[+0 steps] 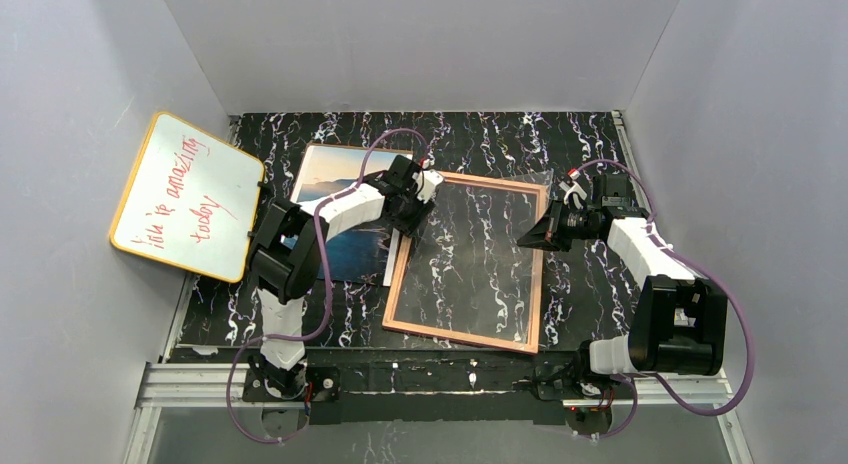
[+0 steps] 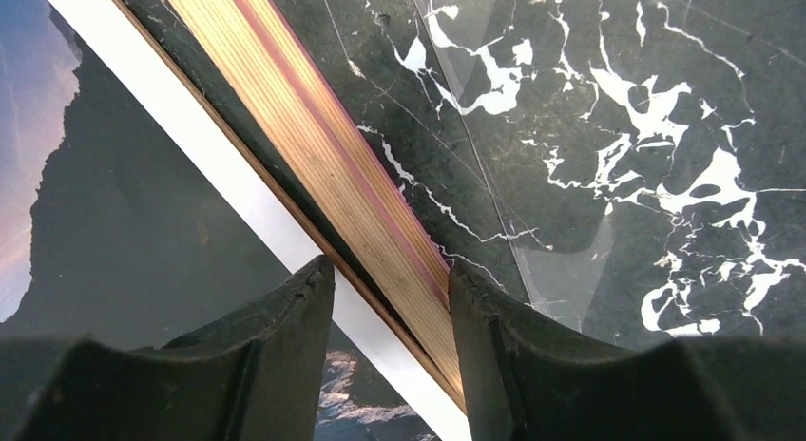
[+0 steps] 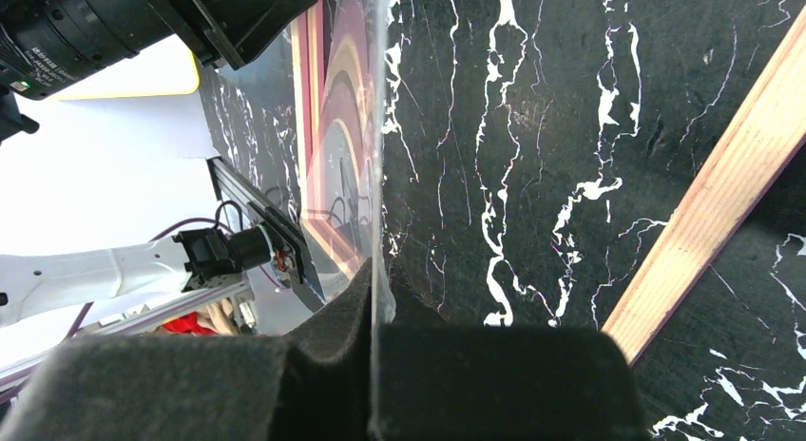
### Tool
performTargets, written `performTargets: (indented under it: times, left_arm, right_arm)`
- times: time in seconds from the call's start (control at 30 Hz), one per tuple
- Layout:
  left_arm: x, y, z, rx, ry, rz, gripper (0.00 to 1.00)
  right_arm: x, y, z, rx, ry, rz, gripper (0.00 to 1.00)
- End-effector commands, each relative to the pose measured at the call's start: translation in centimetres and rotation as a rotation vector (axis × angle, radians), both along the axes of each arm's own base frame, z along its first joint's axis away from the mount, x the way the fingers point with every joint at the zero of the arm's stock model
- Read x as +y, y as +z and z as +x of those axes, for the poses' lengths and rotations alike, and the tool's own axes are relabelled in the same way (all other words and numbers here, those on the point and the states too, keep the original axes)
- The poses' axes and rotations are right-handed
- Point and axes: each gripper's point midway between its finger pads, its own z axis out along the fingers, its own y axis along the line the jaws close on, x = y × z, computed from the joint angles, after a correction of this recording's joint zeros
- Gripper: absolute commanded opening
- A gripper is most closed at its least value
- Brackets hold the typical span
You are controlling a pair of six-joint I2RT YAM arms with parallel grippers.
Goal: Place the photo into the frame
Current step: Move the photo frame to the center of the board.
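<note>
My left gripper (image 2: 392, 270) sits about half open, straddling the left rail of the frame (image 1: 460, 337) up near its far corner. One finger is inside the frame over the marble table (image 1: 590, 144), the other is over the white margin of the photo (image 1: 335, 174). The rail doesn't fill the gap, so I'm not clamping anything. The photo lies flat and picture side up, just left of the frame, its edge running right along that rail and partly under my left arm. My right gripper (image 3: 378, 308) is pinched tight on the edge of a clear sheet (image 3: 352, 127), held tilted above the frame's right side. The whiteboard (image 1: 190, 194) leans on the left wall.
</note>
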Motion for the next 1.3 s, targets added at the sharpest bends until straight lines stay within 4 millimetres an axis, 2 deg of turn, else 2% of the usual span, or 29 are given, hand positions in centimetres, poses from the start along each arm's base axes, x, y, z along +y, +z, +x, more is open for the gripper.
performTargets:
  times: [0.0,0.13,0.27,0.33,0.47,0.63,0.77,0.9,1.1,1.2,1.27]
  left_arm:
    - [1.4,-0.2,-0.7,0.001,0.008,0.051,0.45]
    - [0.3,-1.0,-1.8,0.066,0.0,-0.004,0.3]
    - [-0.4,-1.1,-1.8,0.089,0.039,-0.033,0.17]
    - [-0.7,-0.4,-1.5,0.076,0.058,-0.043,0.1]
    - [-0.9,2.4,-0.4,0.02,0.112,-0.07,0.01]
    - [-1.2,5.7,-0.2,-0.012,0.142,-0.109,0.0]
    - [-1.3,6.7,-0.7,-0.013,0.171,-0.133,0.0]
    - [-1.1,6.9,-1.0,-0.019,0.193,-0.136,0.0]
    - [1.8,8.6,1.2,-0.173,0.277,-0.047,0.0]
    - [4.3,9.3,2.1,-0.219,0.34,-0.017,0.0]
    - [6.4,9.0,2.6,-0.229,0.393,-0.007,0.0]
  right_arm:
    - [0.2,1.3,0.4,-0.057,0.011,0.026,0.01]
    - [0.1,1.3,0.4,-0.057,0.01,0.026,0.01]
    - [0.1,1.5,0.4,-0.064,0.011,0.024,0.01]
    - [0.1,1.6,0.4,-0.066,0.012,0.025,0.01]
    - [0.2,2.0,0.3,-0.078,0.021,0.032,0.01]
    - [0.8,3.0,0.3,-0.097,0.037,0.087,0.01]
    - [1.0,3.3,0.2,-0.101,0.043,0.11,0.01]
    - [1.1,3.4,0.2,-0.104,0.044,0.111,0.01]
    - [1.7,4.2,0.6,-0.125,0.048,0.183,0.01]
    - [2.0,4.4,1.2,-0.13,0.044,0.233,0.01]
    - [2.3,4.7,1.8,-0.146,0.048,0.269,0.01]
